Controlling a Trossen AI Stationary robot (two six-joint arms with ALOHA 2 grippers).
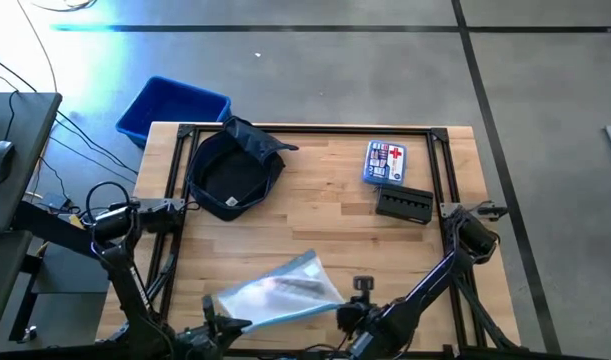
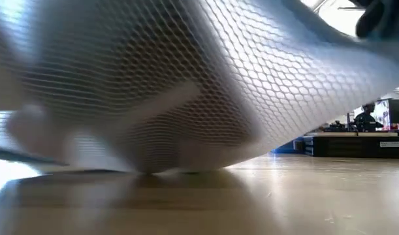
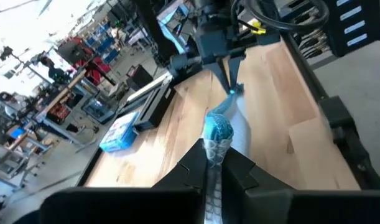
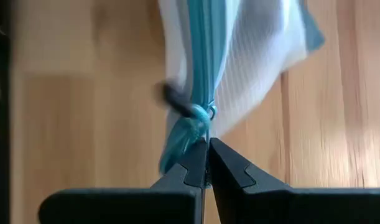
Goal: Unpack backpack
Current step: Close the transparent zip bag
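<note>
A clear mesh zip pouch (image 1: 280, 290) with a teal zipper hangs between my two grippers near the table's front edge. In the low view the pouch (image 2: 186, 85) fills the picture and its lowest part (image 2: 153, 171) rests on the table. My left gripper (image 3: 216, 163) is shut on the pouch's left end. My right gripper (image 4: 207, 144) is shut on its bunched teal right end. The dark navy backpack (image 1: 233, 170) lies open, mouth up, at the table's far left, with no gripper near it. My left gripper pinches the bunched zipper edge of the pouch at its left end (image 3: 216, 144) between its two fingers. The fingers come nearly level from the table's left and lie along the zipper. My right gripper pinches the pouch's bunched teal end corner between its fingertips, slanting down from above. The zipper line (image 3: 221, 121) runs between the two grippers, and the pouch's body hangs below it onto the table.
A blue and white first-aid box (image 1: 386, 162) and a flat black case (image 1: 403, 205) lie at the far right. A bright blue bin (image 1: 172, 108) stands on the floor beyond the table's far left corner. Bare wood (image 1: 325, 220) lies mid-table.
</note>
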